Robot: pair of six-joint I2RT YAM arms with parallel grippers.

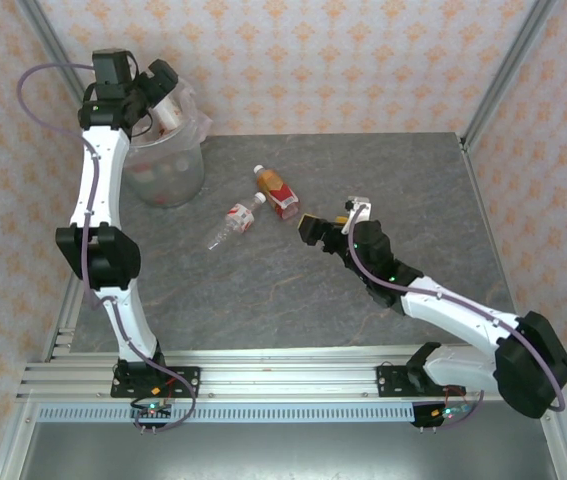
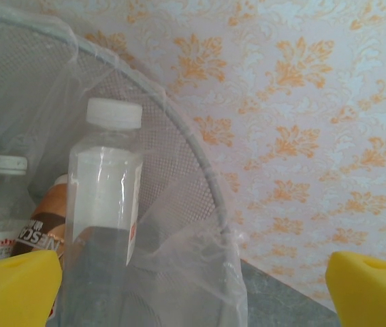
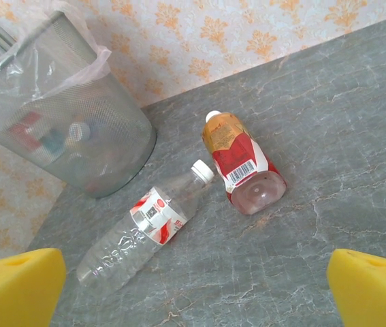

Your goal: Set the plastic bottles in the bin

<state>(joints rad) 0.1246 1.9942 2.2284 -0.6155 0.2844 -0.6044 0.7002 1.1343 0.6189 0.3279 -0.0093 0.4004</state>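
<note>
Round grey mesh-walled bin [image 1: 173,175], lined with a clear plastic bag; upright on the grey marbled table [image 1: 363,290].

Left gripper [image 1: 166,98]: directly above the bin's mouth. Yellow pads [image 2: 15,289] spread wide apart, clamped on nothing.

Clear white-capped bottle [image 2: 104,204]: upright inside the bin's rim, cap up, between the left gripper's pads and just beside one of them; contact not discernible.

Small clear red-labelled bottle [image 2: 5,211] and brown-labelled bottle [image 2: 43,221]: deeper inside the bin, side by side.

Clear ribbed bottle with red-and-white label [image 1: 233,225]: on its side on the table, outside the bin and near it, white cap pointing away from the bin.

Amber-drink bottle with red label [image 1: 276,192]: on its side, just past the ribbed bottle's cap as seen from the bin, not touching it.

Right gripper [image 1: 331,220]: farther from the bin than both lying bottles, fingers wide apart, holding nothing.
</note>
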